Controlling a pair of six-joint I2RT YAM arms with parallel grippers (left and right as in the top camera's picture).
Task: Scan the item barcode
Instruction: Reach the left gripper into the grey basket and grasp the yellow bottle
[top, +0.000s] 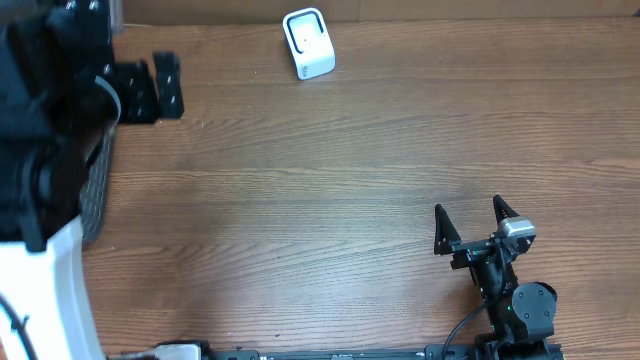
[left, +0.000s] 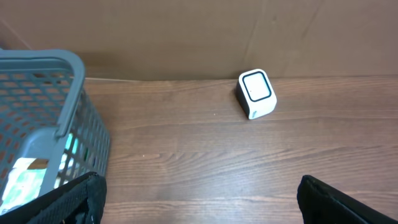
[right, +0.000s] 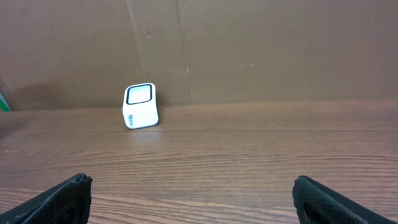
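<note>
The white barcode scanner (top: 308, 42) stands at the back of the wooden table, its dark-rimmed window facing up; it also shows as the scanner (left: 257, 93) and the scanner (right: 141, 104). A pale green and white packet, the item (left: 23, 182), lies inside the grey mesh basket (left: 68, 81) at the left. My left gripper (top: 150, 88) hangs high over the back left, by the basket, and is open and empty (left: 199, 202). My right gripper (top: 470, 215) sits low near the front right, pointing at the back wall, open with only bare table between its fingers (right: 193, 199).
A brown cardboard wall (right: 249, 50) closes off the back of the table. The basket (top: 96, 190) stands at the left edge, partly under my left arm. Wood tabletop (top: 330, 180) stretches between the two grippers and the scanner.
</note>
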